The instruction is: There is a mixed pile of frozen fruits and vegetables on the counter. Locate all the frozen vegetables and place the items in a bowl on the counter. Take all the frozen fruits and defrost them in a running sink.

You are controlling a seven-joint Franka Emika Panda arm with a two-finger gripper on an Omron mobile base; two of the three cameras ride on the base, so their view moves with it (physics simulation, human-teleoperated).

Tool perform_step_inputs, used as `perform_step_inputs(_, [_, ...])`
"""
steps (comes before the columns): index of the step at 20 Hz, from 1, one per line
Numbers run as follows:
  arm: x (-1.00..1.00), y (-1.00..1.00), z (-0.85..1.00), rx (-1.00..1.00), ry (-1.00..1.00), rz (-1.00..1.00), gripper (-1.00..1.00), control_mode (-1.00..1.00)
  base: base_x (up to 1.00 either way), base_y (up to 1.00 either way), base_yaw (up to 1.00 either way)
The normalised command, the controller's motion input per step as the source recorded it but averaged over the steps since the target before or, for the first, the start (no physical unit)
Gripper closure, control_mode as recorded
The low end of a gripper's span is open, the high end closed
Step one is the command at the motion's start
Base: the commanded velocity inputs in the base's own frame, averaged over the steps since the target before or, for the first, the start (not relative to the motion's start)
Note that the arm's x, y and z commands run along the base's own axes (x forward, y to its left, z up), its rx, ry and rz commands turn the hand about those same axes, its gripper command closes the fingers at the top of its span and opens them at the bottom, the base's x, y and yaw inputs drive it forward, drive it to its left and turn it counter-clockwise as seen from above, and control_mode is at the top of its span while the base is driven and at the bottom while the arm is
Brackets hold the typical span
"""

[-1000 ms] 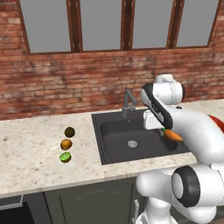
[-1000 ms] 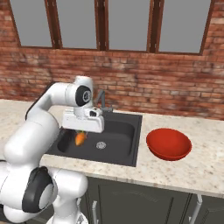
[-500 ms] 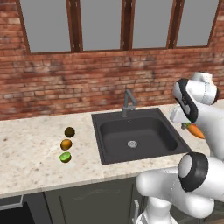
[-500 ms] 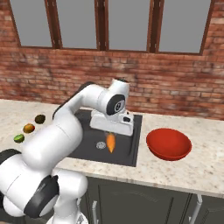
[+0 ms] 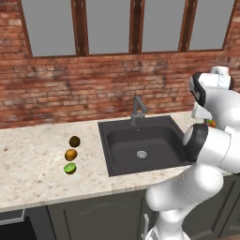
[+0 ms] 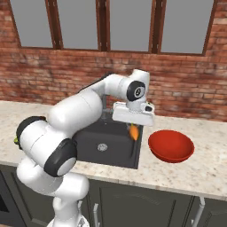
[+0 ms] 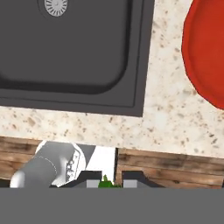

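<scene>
Hanging point-down from the claw [image 6: 133, 125], the carrot [image 6: 133, 131] is seen over the sink's [image 6: 111, 142] right edge, just left of the red bowl [image 6: 171, 145]. The claw is closed on the carrot's upper end; its green top [image 7: 104, 181] is glimpsed between the fingertips in the hand view. The bowl is set on the counter [image 6: 204, 164] beside the sink, well below the carrot. On the counter left of the sink, a dark ball [image 5: 74, 141], an orange-brown ball [image 5: 71, 154] and a lime [image 5: 70, 168] are laid in a short row, far from the claw.
</scene>
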Motion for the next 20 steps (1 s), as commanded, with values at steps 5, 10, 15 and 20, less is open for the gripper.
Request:
perform_step_inputs(5, [0.14,-0.95,-0.06,0.0,-0.04,0.0,1.0,-1.0,0.0,0.0,0.0])
perform_step_inputs(10, [0.18,-0.68,-0.04,-0.05,-0.28,0.0,1.0,-1.0,0.0,0.0,0.0])
perform_step_inputs(15, [0.4,-0.51,-0.1,-0.12,-0.22,0.01,1.0,-1.0,0.0,0.0,0.0])
perform_step_inputs(20, [0.26,-0.09,-0.33,-0.29,-0.01,0.0,1.0,-1.0,0.0,0.0,0.0])
